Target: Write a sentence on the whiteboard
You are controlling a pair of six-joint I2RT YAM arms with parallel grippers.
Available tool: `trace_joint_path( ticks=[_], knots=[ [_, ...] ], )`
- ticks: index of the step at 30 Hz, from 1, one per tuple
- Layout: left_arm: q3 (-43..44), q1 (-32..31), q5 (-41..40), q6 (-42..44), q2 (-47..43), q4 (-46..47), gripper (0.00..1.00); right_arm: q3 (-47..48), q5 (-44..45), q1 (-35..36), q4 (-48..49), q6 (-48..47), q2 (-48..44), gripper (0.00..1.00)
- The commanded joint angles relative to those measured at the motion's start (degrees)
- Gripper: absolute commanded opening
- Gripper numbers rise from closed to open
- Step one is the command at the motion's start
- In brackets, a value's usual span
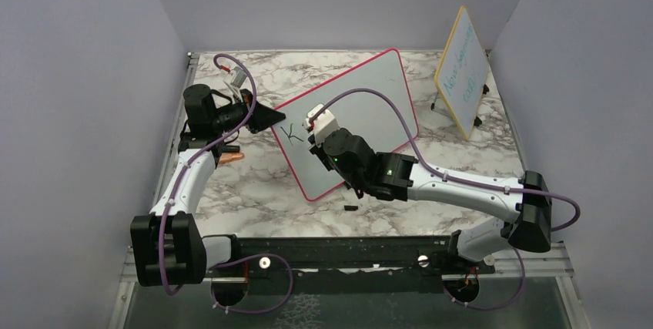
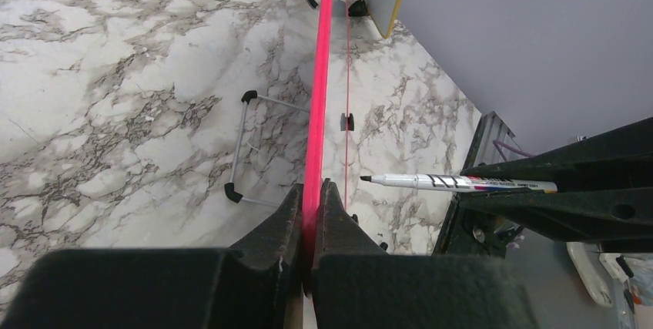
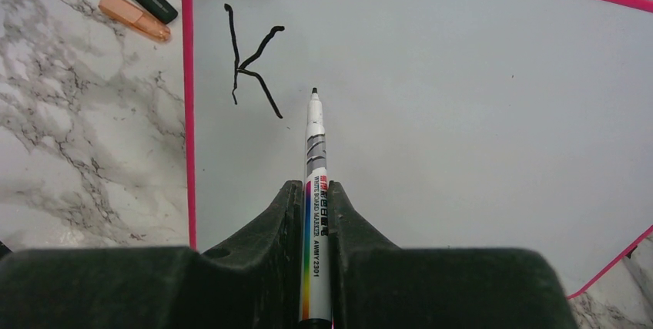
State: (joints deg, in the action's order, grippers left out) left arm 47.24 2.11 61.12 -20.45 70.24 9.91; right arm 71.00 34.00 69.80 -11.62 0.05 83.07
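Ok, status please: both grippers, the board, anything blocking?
Left gripper shut on pink-red frame of large white rectangular board. Right gripper shut on white rainbow-striped marker, tip right of black handwritten K. Only K written; nothing blocking.

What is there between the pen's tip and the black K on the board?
Only bare whiteboard separates the marker tip from the K, as the right wrist view shows.

Top camera looks down on the counter (image 1: 254, 182) from behind; wrist cameras sit close, both seeing the whiteboard (image 3: 462, 113).
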Motion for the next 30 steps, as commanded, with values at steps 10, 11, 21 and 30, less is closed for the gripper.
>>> trace_joint_path(
  ticks=[10, 11, 21, 30],
  knots=[
    [0.0, -0.7, -1.6, 4.5, 1.3, -2.9, 0.0, 0.5, -4.6, -0.8, 2.0, 1.6, 2.6, 0.0],
    [0.0, -0.8, -1.5, 4.5, 1.3, -2.9, 0.0, 0.6, -4.6, -0.8, 2.0, 1.5, 2.8, 0.0],
    [-0.1, -0.8, -1.5, 4.5, 1.2, -2.9, 0.0, 1.1, -4.4, -0.9, 2.7, 1.4, 3.9, 0.0],
    [-0.1, -0.8, -1.5, 4.5, 1.2, -2.9, 0.0, 1.2, -2.5, -1.3, 1.2, 1.8, 4.4, 0.0]
  ],
)
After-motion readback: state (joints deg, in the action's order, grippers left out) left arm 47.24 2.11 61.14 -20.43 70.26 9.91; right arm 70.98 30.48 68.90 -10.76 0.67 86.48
